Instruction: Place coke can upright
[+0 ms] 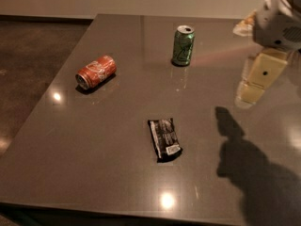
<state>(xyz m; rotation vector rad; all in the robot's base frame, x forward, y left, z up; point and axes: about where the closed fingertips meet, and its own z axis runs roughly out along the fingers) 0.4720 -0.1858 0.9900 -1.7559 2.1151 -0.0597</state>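
The coke can (96, 72) is red-orange with white lettering and lies on its side at the left of the dark table (117, 182), its silver end facing front-left. My gripper (256, 81) hangs from the white arm at the right edge of the view, above the table's right side. It is far from the can and holds nothing that I can see.
A green soda can (183, 45) stands upright at the back middle. A flat black snack wrapper (165, 138) lies in the middle front. The arm's shadow (254, 173) falls on the table's right front. The table's left edge borders brown floor (28, 65).
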